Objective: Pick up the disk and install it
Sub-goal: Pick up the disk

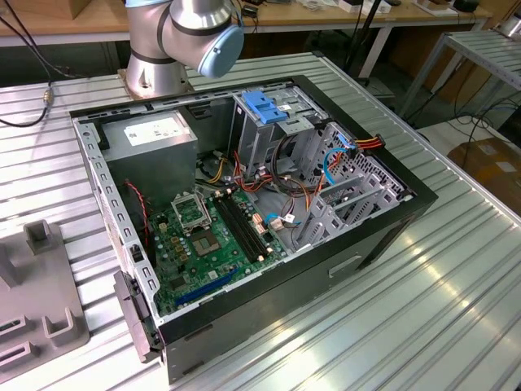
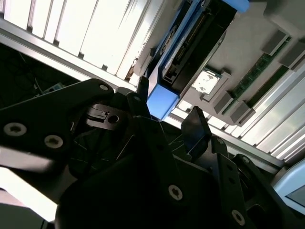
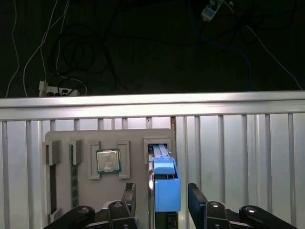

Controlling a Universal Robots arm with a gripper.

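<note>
2 fingers [image 3: 196, 199] of the gripper [image 3: 164, 200] are spread apart, flanking the disk [image 3: 167, 188] without touching it. The disk stands on edge in a slot of the grey fixture [image 3: 133, 138]. Judged rigid, dense and shock-sensitive, it is best clamped squarely across its flat faces.

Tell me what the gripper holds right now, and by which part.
Nothing yet. In the first wrist view the open gripper straddles the blue end of the disk, a gap showing on each side; the disk stands in the grey tray.
</note>
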